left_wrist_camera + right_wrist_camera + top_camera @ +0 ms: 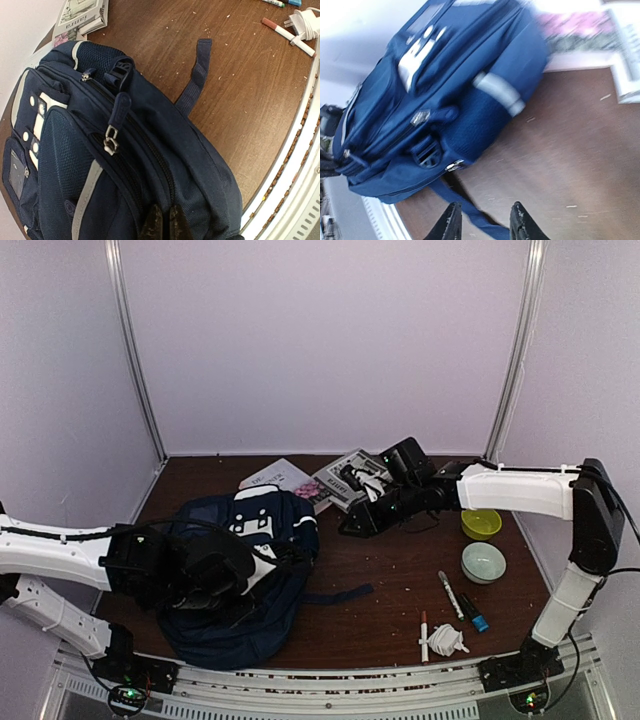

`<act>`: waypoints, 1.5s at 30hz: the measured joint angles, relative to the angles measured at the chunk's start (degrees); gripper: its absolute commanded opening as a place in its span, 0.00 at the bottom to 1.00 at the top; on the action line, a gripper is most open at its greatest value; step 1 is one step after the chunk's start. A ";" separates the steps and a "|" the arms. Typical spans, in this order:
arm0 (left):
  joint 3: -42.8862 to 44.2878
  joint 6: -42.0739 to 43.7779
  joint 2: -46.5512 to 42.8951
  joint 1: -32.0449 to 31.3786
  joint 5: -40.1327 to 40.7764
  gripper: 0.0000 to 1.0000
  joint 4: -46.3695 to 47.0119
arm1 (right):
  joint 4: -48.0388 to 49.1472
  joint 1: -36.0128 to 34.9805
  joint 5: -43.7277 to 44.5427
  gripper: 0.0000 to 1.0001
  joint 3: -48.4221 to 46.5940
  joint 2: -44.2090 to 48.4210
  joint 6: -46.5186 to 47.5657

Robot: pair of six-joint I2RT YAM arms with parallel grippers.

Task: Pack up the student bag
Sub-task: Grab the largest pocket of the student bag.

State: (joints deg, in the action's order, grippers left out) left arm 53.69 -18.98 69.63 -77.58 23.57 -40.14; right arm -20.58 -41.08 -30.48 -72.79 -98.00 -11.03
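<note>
Matt woven cloth for the student bag, shiny metal zip pull; speckled wood-grain bench; paper magazine upper left.

Looks down on the student bag, navy with white patches and a grey stripe, lying on the brown table with one loose strap flat on the wood. Pinches its zip seam at the bottom edge with the left gripper, fingertips pressed together. Takes in books at top left, a red-capped marker and a white cable at top right.
</note>
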 measured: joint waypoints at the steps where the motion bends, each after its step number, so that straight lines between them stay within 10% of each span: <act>1: 0.00 0.00 -0.02 0.04 -0.04 0.00 0.04 | 2.08 -0.94 -0.94 0.34 1.92 0.00 -0.96; 31: 1.46 1.14 -13.79 1.90 6.03 0.00 -4.92 | 42.62 -10.80 -2.25 0.32 13.94 -11.41 -10.78; 45: 2.25 2.27 -12.17 1.90 5.90 0.00 -4.98 | 45.90 -10.80 -1.25 0.33 12.00 -15.45 -9.51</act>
State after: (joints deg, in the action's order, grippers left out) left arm 55.94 -16.71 57.45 -75.68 29.47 -45.12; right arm 25.32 -51.88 -31.73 -60.80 -113.45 -20.53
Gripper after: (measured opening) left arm 0.035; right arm 0.344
